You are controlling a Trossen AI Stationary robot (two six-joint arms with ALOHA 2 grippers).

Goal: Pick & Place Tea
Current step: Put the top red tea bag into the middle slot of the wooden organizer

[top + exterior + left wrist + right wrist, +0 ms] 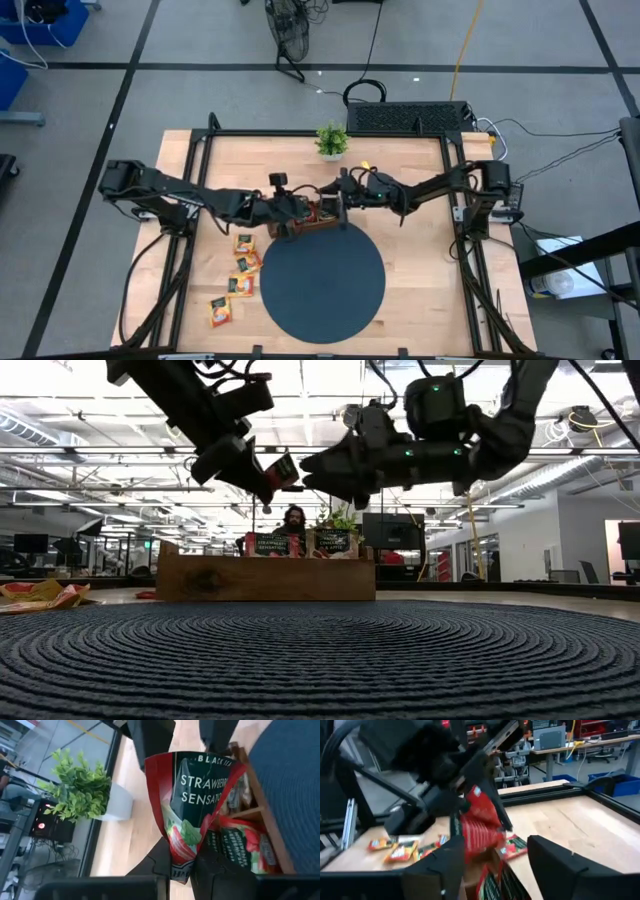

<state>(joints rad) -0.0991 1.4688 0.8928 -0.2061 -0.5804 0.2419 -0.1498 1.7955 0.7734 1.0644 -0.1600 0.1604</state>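
My left gripper (182,865) is shut on a red and dark green tea sachet (197,795), lifted above the wooden tray (265,578), as the low view shows with the sachet (283,468). My right gripper (495,865) is open; it faces the held sachet (480,825) from the table's right, its fingers on either side and short of it. Red sachets (240,845) stand in the tray. Several yellow-orange sachets (243,264) lie flat on the table left of the dark round mat (322,277). My left gripper pinches the red sachet by one edge (180,855) between its two fingers. The fingers slant down from the table's left (262,480). The sachet sticks out past the fingertips, creased and bent inward, lifted clear above the tray.
A small potted plant (332,140) stands at the table's far edge, behind the tray. The round mat covers the near middle of the table. Both arms meet over the tray (318,222). A person shows in the room beyond the table (293,518).
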